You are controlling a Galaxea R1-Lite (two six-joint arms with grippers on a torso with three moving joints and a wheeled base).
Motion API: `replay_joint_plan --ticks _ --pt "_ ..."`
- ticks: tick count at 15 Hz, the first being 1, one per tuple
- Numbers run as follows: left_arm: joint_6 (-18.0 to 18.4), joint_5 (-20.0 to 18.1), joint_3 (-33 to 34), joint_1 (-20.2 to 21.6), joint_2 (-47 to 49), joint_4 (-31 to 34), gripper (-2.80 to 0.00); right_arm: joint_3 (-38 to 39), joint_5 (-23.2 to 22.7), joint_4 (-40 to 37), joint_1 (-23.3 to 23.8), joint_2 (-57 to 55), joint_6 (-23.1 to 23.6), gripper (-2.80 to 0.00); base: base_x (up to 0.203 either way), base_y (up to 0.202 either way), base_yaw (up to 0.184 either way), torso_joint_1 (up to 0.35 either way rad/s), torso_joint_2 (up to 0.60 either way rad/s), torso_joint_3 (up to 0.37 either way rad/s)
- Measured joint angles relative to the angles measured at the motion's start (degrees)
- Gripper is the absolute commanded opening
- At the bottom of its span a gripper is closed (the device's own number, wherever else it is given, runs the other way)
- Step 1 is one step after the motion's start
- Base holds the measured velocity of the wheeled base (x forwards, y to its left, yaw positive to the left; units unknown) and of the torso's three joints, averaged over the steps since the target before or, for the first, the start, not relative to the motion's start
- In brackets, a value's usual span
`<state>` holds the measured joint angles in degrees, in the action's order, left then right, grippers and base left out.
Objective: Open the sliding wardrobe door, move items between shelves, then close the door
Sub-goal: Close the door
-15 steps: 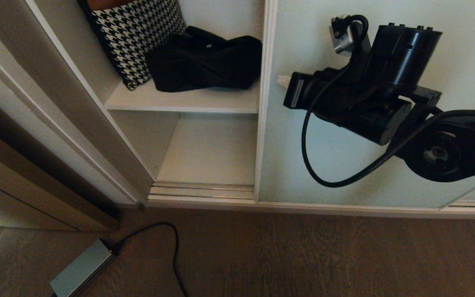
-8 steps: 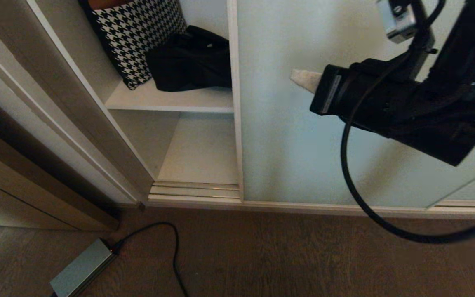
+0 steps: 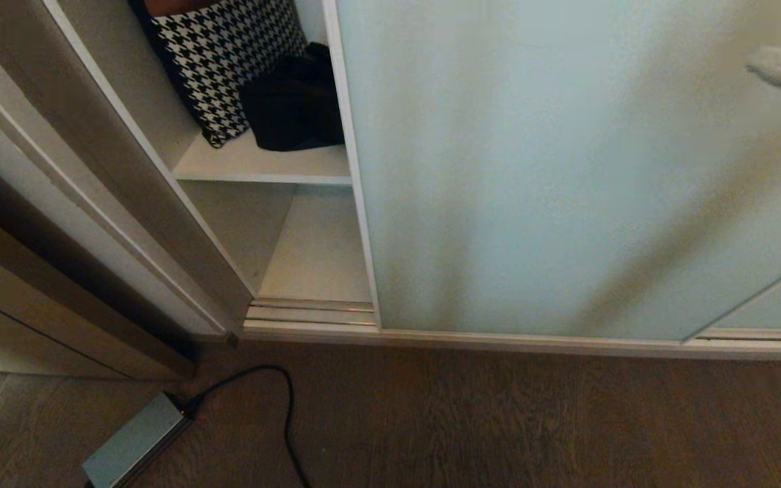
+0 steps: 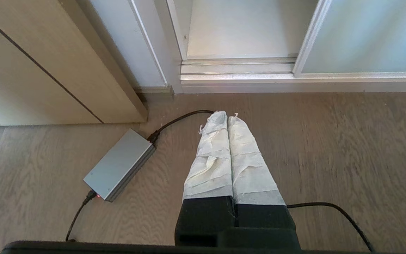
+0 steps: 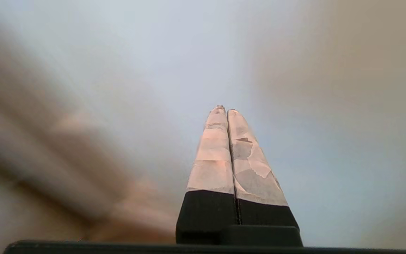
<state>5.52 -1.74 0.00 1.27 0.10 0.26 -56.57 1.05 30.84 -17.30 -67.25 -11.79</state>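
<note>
The sliding wardrobe door (image 3: 567, 169) is not fully closed. The right gripper (image 5: 226, 110), pinched tight and empty, is far right, so a gap may stay near the black bag (image 3: 292, 102).

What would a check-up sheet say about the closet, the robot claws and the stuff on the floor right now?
Surface: brown wood-look floor.
Job's things: pale blue-green frosted sliding door partly shut; soft black fabric bag on upper white shelf.
Clutter: black-and-white houndstooth cushion beside bag.
Claws: left claw shut, over floor; right claw shut, near door.
Cables: black cable into grey box.
Surroundings: beige cabinet panel.
</note>
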Motion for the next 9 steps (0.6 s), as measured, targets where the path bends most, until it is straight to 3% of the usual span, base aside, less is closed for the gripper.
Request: replay_joint_plan --ticks 6,9 --pt "0.0 0.0 0.0 0.0 0.0 0.0 -2.8 0.8 1.3 -1.4 38.4 6.0 -5.8 -2.8 0.0 0.0 0.0 0.0 0.0 0.0" --pt "0.0 0.0 0.0 0.0 0.0 0.0 -2.8 -0.3 -1.7 -2.2 59.0 5.8 -10.3 -2.8 0.0 0.0 0.0 0.0 0.0 0.0"
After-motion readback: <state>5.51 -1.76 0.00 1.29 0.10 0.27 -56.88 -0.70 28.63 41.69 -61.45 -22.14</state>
